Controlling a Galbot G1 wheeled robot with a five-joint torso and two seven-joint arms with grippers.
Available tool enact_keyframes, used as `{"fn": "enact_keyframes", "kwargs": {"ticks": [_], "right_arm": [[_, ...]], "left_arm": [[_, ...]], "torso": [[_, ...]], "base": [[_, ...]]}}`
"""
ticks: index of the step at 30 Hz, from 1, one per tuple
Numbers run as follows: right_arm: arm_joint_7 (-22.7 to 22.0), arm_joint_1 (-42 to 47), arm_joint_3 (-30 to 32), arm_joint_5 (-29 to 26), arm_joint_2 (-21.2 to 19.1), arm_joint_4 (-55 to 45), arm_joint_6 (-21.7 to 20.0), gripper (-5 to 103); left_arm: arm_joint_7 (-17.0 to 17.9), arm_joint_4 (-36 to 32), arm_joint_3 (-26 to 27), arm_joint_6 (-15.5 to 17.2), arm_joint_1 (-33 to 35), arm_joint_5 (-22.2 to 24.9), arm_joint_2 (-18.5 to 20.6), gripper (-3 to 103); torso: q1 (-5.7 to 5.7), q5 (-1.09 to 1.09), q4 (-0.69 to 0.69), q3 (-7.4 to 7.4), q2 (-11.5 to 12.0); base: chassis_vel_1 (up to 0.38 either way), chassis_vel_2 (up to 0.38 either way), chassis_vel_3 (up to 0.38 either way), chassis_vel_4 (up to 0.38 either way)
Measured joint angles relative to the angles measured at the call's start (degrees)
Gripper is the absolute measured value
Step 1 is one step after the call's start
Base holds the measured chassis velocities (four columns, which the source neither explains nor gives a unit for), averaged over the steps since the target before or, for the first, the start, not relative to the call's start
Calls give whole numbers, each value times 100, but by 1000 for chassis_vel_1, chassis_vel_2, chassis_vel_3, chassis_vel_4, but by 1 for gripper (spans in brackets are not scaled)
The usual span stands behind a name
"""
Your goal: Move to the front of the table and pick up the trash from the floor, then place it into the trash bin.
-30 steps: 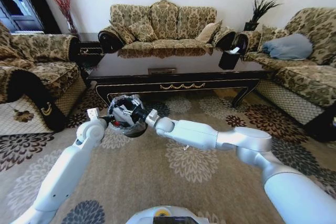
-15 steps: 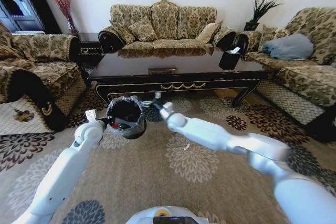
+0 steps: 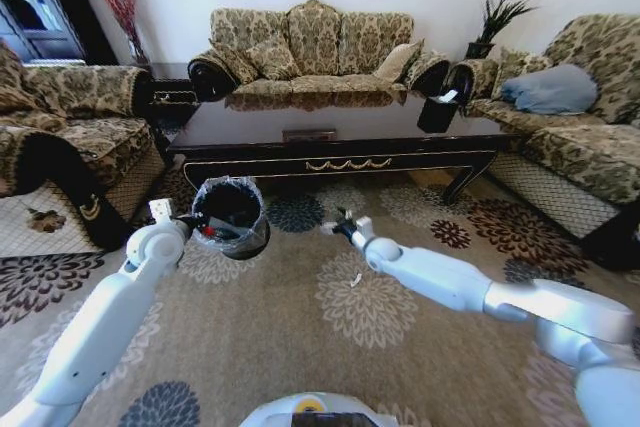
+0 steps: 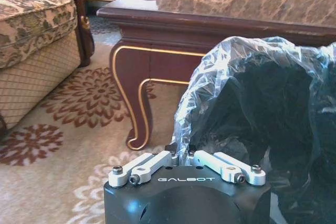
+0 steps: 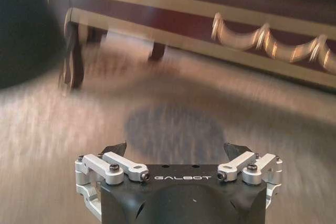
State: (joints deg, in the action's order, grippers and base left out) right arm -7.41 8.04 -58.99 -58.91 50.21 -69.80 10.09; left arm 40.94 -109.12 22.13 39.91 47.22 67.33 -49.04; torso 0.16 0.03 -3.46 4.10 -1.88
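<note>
A Galbot G1 robot stands on the flower-patterned carpet (image 3: pixel 300 347) in front of a long dark coffee table (image 3: pixel 330 137), both arms stretched forward over the floor.

The left arm reaches out and slightly upward, its gripper (image 3: pixel 188 227) holding the small black trash bin (image 3: pixel 230 217) up off the carpet just before the table's left end. In the left wrist view the two fingers of the left gripper (image 4: pixel 182 156) are pinched together on the edge of the bin (image 4: pixel 273 129) and its clear crinkly liner bag (image 4: pixel 220 72). The bin's mouth tilts toward the robot, and a few pieces of trash (image 3: pixel 222 232), one with a touch of red, lie inside at the bottom.

The right arm extends long and low from the robot's right side, elbow bent, with its gripper (image 3: pixel 338 226) hovering above the carpet to the right of the bin and apart from it, before the middle of the table. In the right wrist view the right gripper (image 5: pixel 178 150) has its fingers spread wide with nothing between them, pointing at the table's gold-trimmed front rail (image 5: pixel 247 30).

A small white scrap (image 3: pixel 356 279) lies on the carpet beneath the right forearm.

The word "GALBOT" is printed in white on the black body of each gripper.
</note>
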Motion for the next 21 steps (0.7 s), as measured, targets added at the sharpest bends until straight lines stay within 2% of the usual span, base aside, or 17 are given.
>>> {"fn": "enact_keyframes", "kwargs": {"ticks": [3, 10, 14, 21], "right_arm": [[422, 88, -560, 243, 10, 615, 180, 100], [462, 256, -842, 289, 84, 1056, 208, 100], [434, 353, -936, 319, 324, 1705, 208, 100], [430, 501, -939, 218, 407, 1962, 168, 100]], "left_arm": [[-3, -26, 67, 2, 35, -4, -138, 2], [-28, -164, 181, 0, 136, 1, -199, 2], [-60, -301, 260, -13, 200, 33, -210, 2], [-64, -370, 244, -23, 178, 12, -242, 2]], "torso": [[0, -3, 3, 0, 0], [0, -2, 1, 0, 0], [0, -3, 5, 0, 0], [0, -2, 1, 0, 0]], "base": [[0, 0, 0, 0], [0, 0, 0, 0], [0, 0, 0, 0], [0, 0, 0, 0]]}}
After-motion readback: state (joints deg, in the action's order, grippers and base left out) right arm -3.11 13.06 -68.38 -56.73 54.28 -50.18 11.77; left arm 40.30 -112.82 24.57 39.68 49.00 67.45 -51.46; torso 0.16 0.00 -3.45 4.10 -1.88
